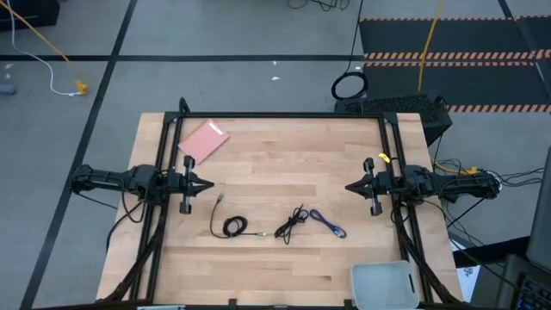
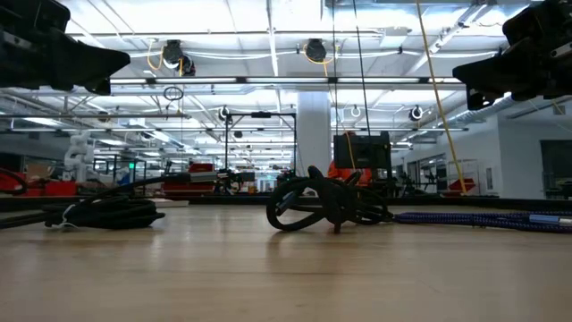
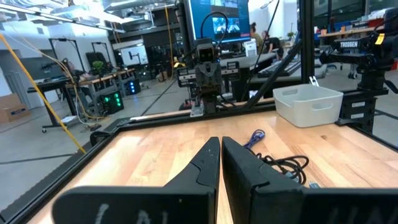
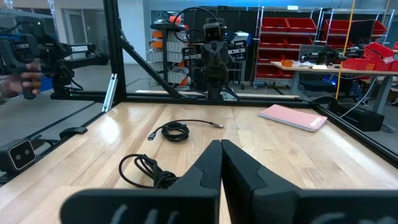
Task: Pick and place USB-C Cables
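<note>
A: Where did each gripper stand, and in what state?

B: The left gripper (image 1: 207, 184) hovered at the left middle of the high view, fingers pressed together on nothing. The right gripper (image 1: 351, 186) mirrored it at the right middle, likewise closed and empty. Both were raised clear of the desk (image 1: 284, 151).

A: And the cables?

B: All three lay in a row in the lower centre of the high view, between the two grippers and below their line. A coiled black cable (image 1: 231, 224) lay lower left of centre; a second black cable (image 1: 293, 221), loosely tangled, lay at centre; the purple-blue cable (image 1: 327, 224) lay just right of it, its end near or touching the black one.

A: What else lay on the desk?

B: A pink notebook (image 1: 204, 141) at upper left and a white bin (image 1: 385, 284) at the lower right corner.
</note>
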Motion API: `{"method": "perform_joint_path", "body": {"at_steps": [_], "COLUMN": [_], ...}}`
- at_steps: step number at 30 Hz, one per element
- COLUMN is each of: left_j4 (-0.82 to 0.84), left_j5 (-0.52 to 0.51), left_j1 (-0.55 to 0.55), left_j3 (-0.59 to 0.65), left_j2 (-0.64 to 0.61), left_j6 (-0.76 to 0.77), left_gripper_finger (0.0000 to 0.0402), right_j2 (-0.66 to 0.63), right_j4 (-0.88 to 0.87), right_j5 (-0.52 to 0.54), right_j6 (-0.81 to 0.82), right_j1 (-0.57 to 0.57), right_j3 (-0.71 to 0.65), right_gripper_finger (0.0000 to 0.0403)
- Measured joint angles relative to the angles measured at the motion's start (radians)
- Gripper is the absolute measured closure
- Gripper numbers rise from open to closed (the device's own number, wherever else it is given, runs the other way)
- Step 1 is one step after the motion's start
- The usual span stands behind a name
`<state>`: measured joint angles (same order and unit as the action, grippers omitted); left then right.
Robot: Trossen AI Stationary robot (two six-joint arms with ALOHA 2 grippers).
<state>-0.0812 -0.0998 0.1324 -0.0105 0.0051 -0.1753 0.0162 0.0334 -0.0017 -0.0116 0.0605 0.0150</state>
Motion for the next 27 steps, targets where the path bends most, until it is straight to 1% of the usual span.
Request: {"method": "perform_joint_path", "body": {"at_steps": [7,9,12,13,15,18,20,22,27], "left_j4": [0.001,0.001,0.002,-0.002,-0.031,-0.033,-0.033,0.004,0.087], "left_j5": [0.000,0.000,0.009,0.019,0.033,0.097,0.103,0.103,0.103], "left_j1": [0.000,0.000,0.001,0.001,0.001,0.004,0.011,0.022,0.044], "left_j3": [0.000,0.000,0.000,0.000,0.000,-0.019,-0.049,-0.104,-0.288], "left_j2": [0.000,0.000,0.000,0.000,0.008,0.017,0.032,0.055,0.161], "left_j6": [0.006,0.052,0.214,0.240,0.249,0.241,0.242,0.245,0.233], "left_gripper_finger": [0.0380,0.0380,0.0380,0.0380,0.0380,0.0380,0.0380,0.0380,0.0380], "right_j2": [0.000,0.000,0.000,0.000,0.000,0.000,0.000,0.000,0.000], "right_j4": [0.000,0.000,0.000,0.000,0.000,0.000,0.000,0.000,0.000], "right_j5": [0.000,0.000,0.000,0.000,0.000,0.000,0.000,0.000,0.000], "right_j6": [0.000,0.000,0.000,0.000,0.000,0.000,0.000,0.000,0.000], "right_j1": [0.000,0.000,0.000,0.000,0.000,0.000,0.000,0.000,0.000], "right_j3": [0.000,0.000,0.000,0.000,0.000,0.000,0.000,0.000,0.000], "right_gripper_finger": [0.0403,0.0403,0.0403,0.0403,0.0403,0.0403,0.0403,0.0403,0.0403]}}
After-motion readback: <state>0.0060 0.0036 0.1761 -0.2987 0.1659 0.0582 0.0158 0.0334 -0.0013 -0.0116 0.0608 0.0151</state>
